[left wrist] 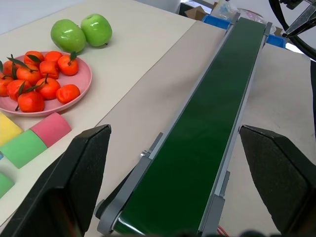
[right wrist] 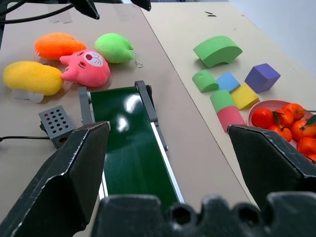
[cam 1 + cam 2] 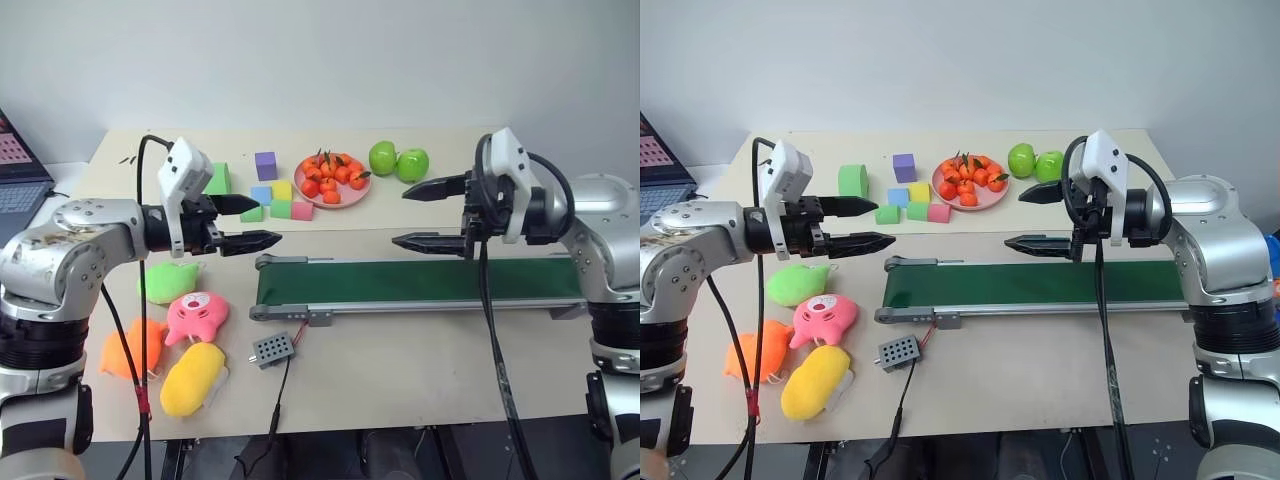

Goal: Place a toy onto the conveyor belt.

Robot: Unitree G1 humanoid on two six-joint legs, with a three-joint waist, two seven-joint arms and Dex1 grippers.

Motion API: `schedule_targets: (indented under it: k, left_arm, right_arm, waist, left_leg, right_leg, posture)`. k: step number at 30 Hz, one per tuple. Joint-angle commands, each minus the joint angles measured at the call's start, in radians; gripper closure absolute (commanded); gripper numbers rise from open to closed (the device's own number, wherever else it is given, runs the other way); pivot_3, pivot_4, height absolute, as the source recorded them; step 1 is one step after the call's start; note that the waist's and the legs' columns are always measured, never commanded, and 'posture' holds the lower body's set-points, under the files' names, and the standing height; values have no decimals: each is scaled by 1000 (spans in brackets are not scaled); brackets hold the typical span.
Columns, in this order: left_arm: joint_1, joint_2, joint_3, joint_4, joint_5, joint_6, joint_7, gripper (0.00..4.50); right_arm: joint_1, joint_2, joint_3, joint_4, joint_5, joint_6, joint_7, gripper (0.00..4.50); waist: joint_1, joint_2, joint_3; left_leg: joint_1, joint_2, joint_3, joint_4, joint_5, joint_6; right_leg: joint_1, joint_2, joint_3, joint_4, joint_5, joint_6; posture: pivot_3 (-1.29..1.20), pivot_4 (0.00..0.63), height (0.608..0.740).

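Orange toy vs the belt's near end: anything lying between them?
Yes. In the left eye view the pink plush lies between the orange toy and the conveyor belt.

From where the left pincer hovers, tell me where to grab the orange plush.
Grip the orange toy across its plump middle, coming down from above. It lies flat on the table, and the pink plush and yellow plush crowd its inner side, so a side approach looks blocked.
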Motion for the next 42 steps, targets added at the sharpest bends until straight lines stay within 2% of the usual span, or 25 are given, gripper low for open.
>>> schedule_targets:
  k: [1,11,18,22,24,30,32,35,37,39,42]
  left_arm:
    - [-1,2,31,1,0,-38,-5,83]
    - [13,-28,105,42,2,-62,38,83]
    - [135,58,159,132,150,-158,111,83]
    - [207,73,224,150,169,-143,155,83]
    - [252,78,316,139,115,-101,151,83]
    - [454,105,728,64,-131,196,103,83]
    - [593,101,856,34,-203,285,43,83]
    - [886,44,1100,35,-283,391,-51,83]
    - [950,17,1160,59,-306,397,-41,83]
    - [994,-57,1207,110,-311,396,10,83]
    - [1040,-130,1228,132,-350,425,44,83]
  right_arm:
    - [3,-3,-22,-19,10,-22,0,0]
    - [57,9,-28,-36,17,-6,-13,0]
    - [48,26,-8,-22,9,-12,-6,0]
    - [33,43,9,-8,7,-16,5,0]
    - [24,51,21,9,1,-24,16,0]
    - [-31,94,79,113,-36,-82,68,0]
    - [-56,115,96,149,-46,-102,89,0]
    - [-115,165,122,200,-44,-138,140,0]
    - [-139,185,120,224,-39,-153,154,0]
    - [-152,222,127,239,-43,-196,167,0]
    - [-161,250,136,254,-56,-221,181,0]
  waist:
    - [0,0,0]
    - [-1,0,0]
    - [-6,0,0]
    - [-3,0,0]
    - [-3,0,0]
    - [-16,0,0]
    - [-21,0,0]
    - [-37,1,1]
    - [-33,1,1]
    - [-20,1,1]
    - [-3,0,0]
  left_leg:
    - [0,0,0,0,0,0]
    - [0,0,0,0,0,0]
    - [2,0,0,-2,0,0]
    - [2,0,0,-1,0,0]
    - [2,0,0,-1,0,0]
    - [1,1,-3,-2,0,0]
    - [2,2,-3,-2,0,0]
    - [4,2,-2,-4,-1,1]
    - [5,2,-3,-5,-1,1]
    - [5,2,-4,-4,-3,5]
    - [11,2,-3,-4,-3,4]
  right_leg:
    - [0,0,0,0,0,0]
    - [0,0,0,0,0,0]
    - [0,0,1,0,0,0]
    - [0,0,1,0,0,0]
    - [0,0,1,0,0,0]
    - [-2,0,1,0,0,0]
    - [-2,0,1,1,0,0]
    - [-3,0,2,1,0,0]
    - [-3,0,1,1,0,0]
    - [-3,0,0,0,0,-1]
    - [2,0,0,-1,1,-3]
  posture:
    - [0,150,738]
    - [0,150,738]
    - [0,150,738]
    - [0,150,738]
    - [0,150,738]
    - [0,150,738]
    - [0,150,738]
    - [0,150,738]
    - [0,150,738]
    - [0,150,738]
    - [0,150,738]
